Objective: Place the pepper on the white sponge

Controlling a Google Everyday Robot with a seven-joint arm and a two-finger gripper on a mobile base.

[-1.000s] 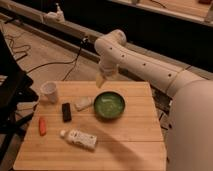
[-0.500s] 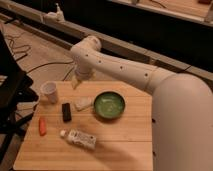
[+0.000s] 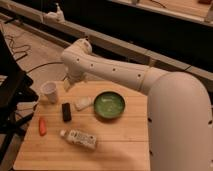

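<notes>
While apart from the white sponge (image 3: 83, 104), slender orange-red pepper (image 3: 42, 125) flat on table (image 3: 117, 142); gripper (image 3: 68, 84) near cup (image 3: 50, 91), part open.

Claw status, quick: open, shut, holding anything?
Claw: part open. It hangs above the back left of the table, near the white cup; the pepper lies on the table, not in it.

The pincer (image 3: 69, 85) hangs near the white cup (image 3: 49, 92) and the white sponge (image 3: 83, 104), well apart from the pepper (image 3: 42, 125).
</notes>
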